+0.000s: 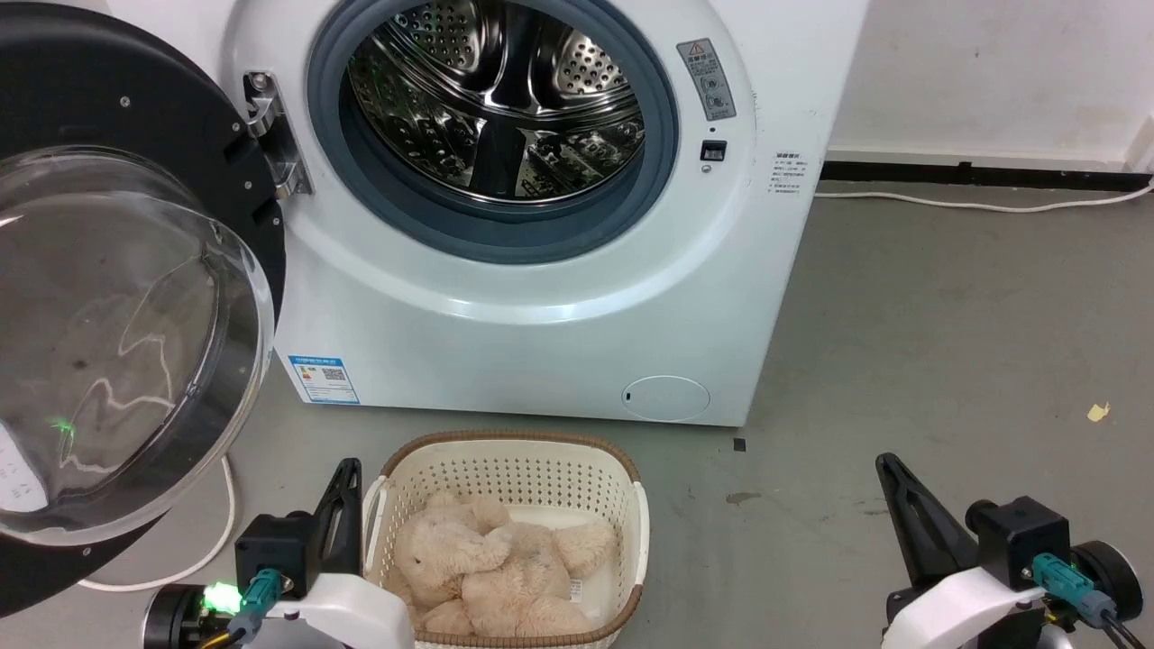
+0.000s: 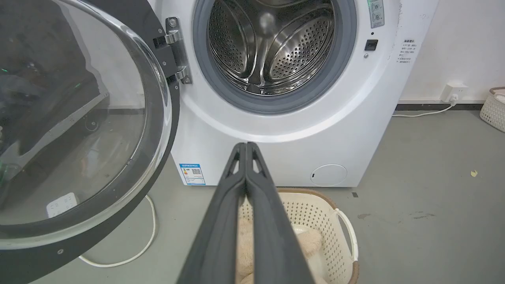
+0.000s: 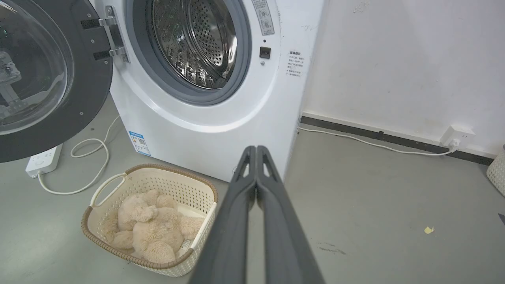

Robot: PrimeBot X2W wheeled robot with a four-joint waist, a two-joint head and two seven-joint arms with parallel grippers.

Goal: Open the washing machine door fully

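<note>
At the left edge of the head view the washing machine door (image 1: 126, 342) stands wide open; lower left, the left gripper (image 1: 348, 473) is closed and empty; lower right, the right gripper (image 1: 891, 473) likewise.

Door (image 1: 135, 297) at left of frame, swung wide open on its hinge at the upper left of the washer front. Round glossy black disc, clear bulging glass bowl at centre facing the camera. Its lower edge runs off frame at left.
</note>
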